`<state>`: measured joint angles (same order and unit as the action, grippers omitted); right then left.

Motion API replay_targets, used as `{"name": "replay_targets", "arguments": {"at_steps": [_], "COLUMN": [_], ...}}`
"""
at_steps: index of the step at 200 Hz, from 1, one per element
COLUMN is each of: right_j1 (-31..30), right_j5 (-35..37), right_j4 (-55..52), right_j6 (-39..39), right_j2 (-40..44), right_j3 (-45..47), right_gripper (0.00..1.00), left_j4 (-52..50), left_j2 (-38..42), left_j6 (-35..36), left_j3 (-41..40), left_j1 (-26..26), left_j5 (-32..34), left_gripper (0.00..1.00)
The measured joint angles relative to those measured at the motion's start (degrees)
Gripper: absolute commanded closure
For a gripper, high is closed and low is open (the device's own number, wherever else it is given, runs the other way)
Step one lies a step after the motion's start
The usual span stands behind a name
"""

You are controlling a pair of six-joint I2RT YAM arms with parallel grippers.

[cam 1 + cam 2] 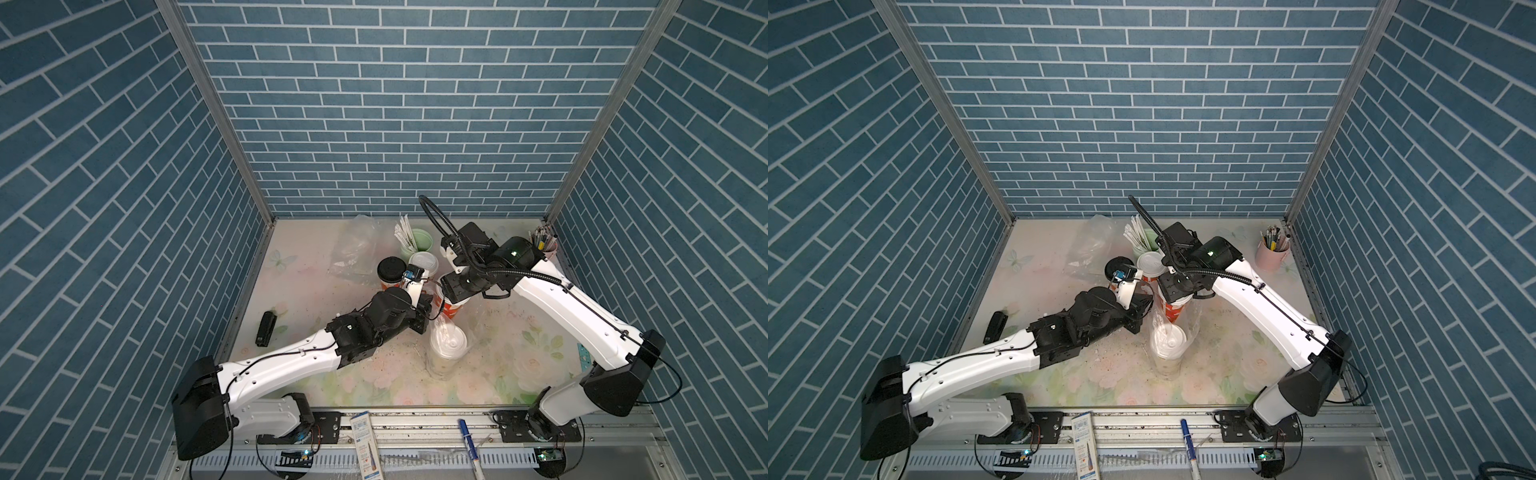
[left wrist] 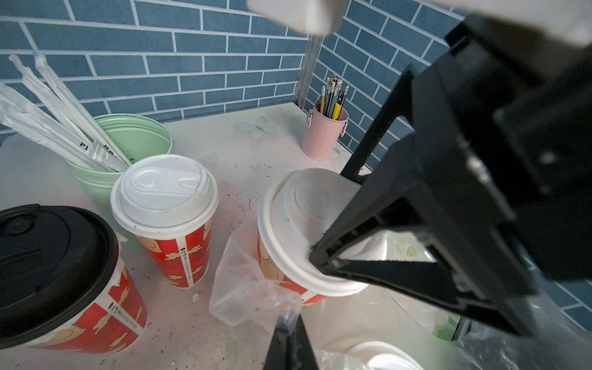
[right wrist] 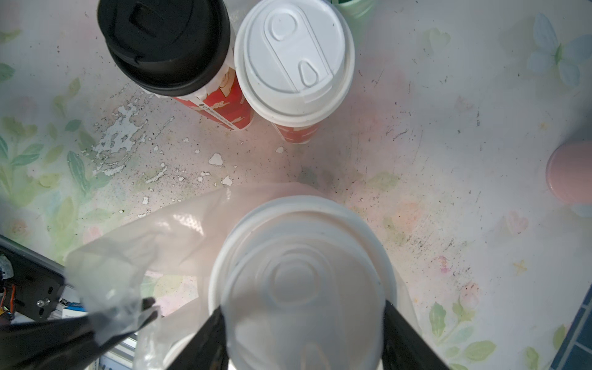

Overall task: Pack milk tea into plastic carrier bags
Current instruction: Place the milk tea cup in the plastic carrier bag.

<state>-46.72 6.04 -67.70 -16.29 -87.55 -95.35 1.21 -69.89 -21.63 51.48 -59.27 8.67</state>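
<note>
- Right gripper (image 3: pixel 302 320), jaws wide, clamps the orange white-lidded paper cup (image 3: pixel 298 256) by its lid.
- Left gripper (image 2: pixel 288 323) pinches the thin transparent plastic bag (image 2: pixel 243 288) tight, at nine o'clock of that cup.

- Far centre is crowded: the black-lidded red cup (image 1: pixel 391 269) and the white-lidded red cup (image 1: pixel 423 264) stand side by side. The mint-green straw cup (image 1: pixel 415 246) is just behind them.
- The centre is blocked. The right gripper (image 3: pixel 304 320) clasps the orange cup (image 1: pixel 450 309) at the mouth of the carrier bag (image 3: pixel 128 256). The left gripper (image 2: pixel 290 320) pinches the bag's rim, and the cream-yellow cup (image 1: pixel 448 343) stands inside, nearer.
- Bare table (image 1: pixel 395 386) runs along the near edge.
- There is open table between the white-lidded red cup and the pink pen cup (image 2: pixel 323 134).
- The far left is partly covered by the spare bag (image 1: pixel 355 249); a black stapler (image 1: pixel 265 328) lies at the left edge.
</note>
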Motion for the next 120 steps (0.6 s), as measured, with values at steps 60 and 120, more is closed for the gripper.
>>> {"name": "replay_targets", "arguments": {"at_steps": [60,120], "right_j1": [-0.9,-1.0], "right_j5": [0.8,2.3], "right_j4": [3.1,6.0], "right_j6": [-0.9,-1.6], "right_j2": [0.0,-1.6], "right_j3": [4.7,8.3], "right_gripper": [0.40,0.30], "left_j4": [0.0,0.0], "left_j2": [1.1,1.2], "left_j6": [0.0,0.0], "left_j3": [0.0,-0.1], "left_j1": [0.0,0.0], "left_j5": [1.6,1.9], "left_gripper": [1.00,1.00]}}
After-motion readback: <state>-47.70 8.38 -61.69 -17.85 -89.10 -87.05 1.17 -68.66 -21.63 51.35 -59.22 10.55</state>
